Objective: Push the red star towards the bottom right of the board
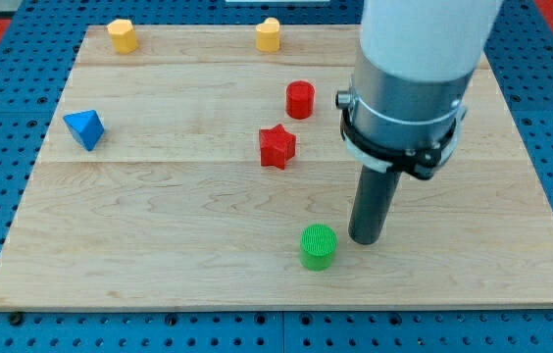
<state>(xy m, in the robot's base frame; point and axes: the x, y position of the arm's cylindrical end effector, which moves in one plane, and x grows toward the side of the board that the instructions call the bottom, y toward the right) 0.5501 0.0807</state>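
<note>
Six blocks sit on the wooden board [159,255]: two yellow, two red, one blue and one green. Taking them from the view's left, the blue block [83,128], a wedge-like triangular piece, lies at about nine o'clock from the board's centre, near the left edge. The first yellow block [122,35] stands at eleven o'clock, close to the top edge. The second yellow block [269,34] sits at twelve o'clock, also by the top edge. The red star [277,146] lies just above the board's centre, apart from everything else. The red cylinder [300,99] is at one o'clock from the star, near it but not touching. The green cylinder [319,246] stands at five o'clock from the star, toward the bottom edge. My tip [366,241] rests on the board just beside the green cylinder, at its three o'clock, and at about four o'clock from the star, well apart from it. The rod is a plain dark shaft with nothing to spread or pinch.
</note>
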